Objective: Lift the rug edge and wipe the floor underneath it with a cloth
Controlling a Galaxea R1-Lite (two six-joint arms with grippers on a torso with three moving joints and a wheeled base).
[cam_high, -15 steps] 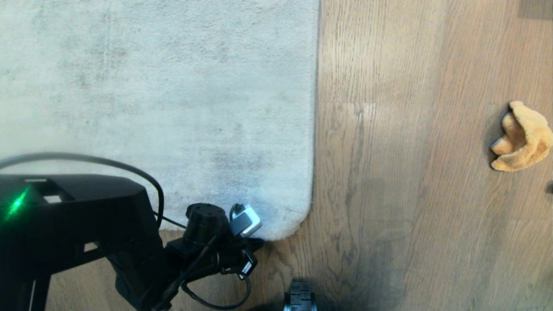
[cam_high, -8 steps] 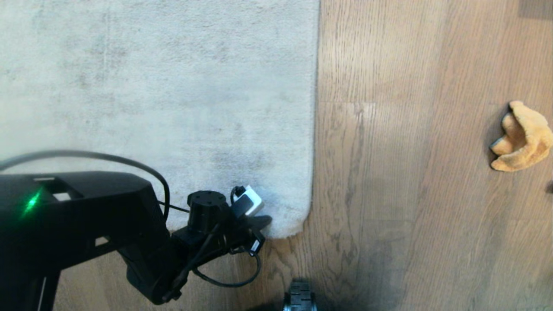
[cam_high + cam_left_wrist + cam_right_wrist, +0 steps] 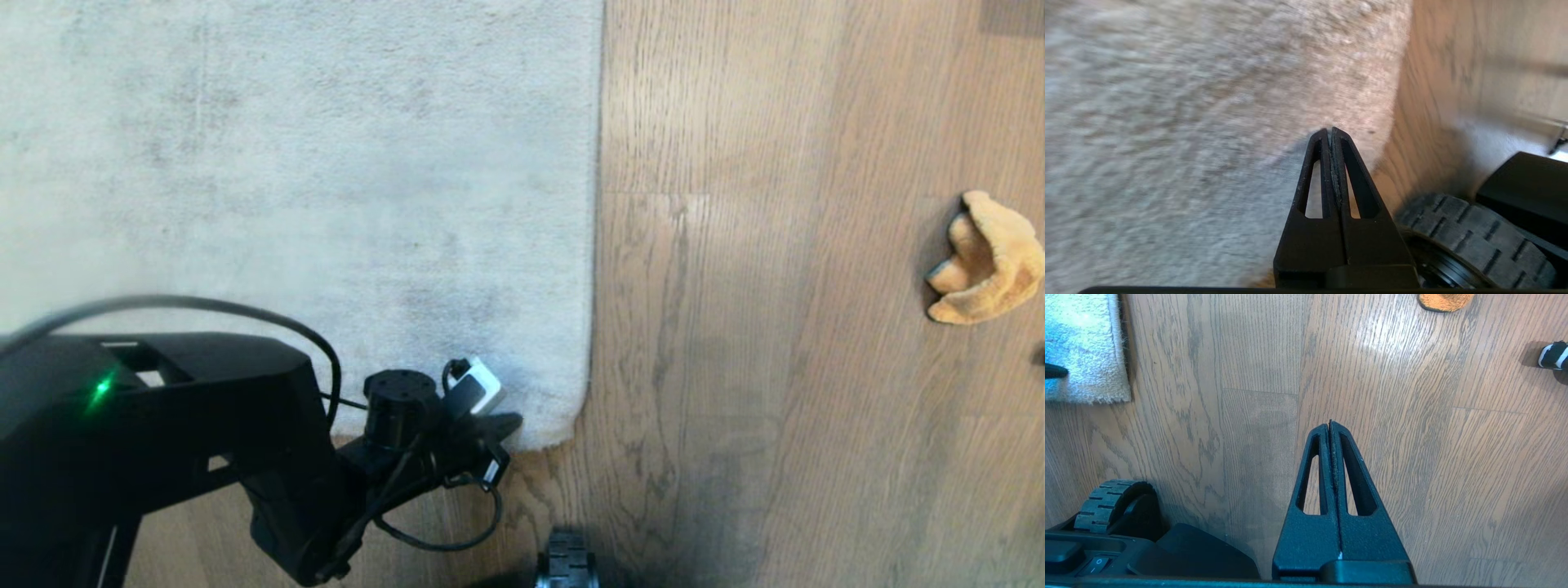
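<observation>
The rug edge (image 3: 563, 429) is lying flat on the floor (image 3: 735, 327), its rounded corner just beside my left hand (image 3: 1330, 131), whose fingers are pressed together and holding nothing. The cloth (image 3: 988, 257) is sitting crumpled well apart on my right. My right hand (image 3: 1329, 424) is hanging parked, pressed together too. I'm thinking closed fingers may just skid over the pile instead of catching the border.

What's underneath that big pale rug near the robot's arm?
Nothing under it shows. The rug lies flat on the wood floor, its corner edge down. The left gripper, shut, is at that corner. Whatever is beneath is covered.
</observation>
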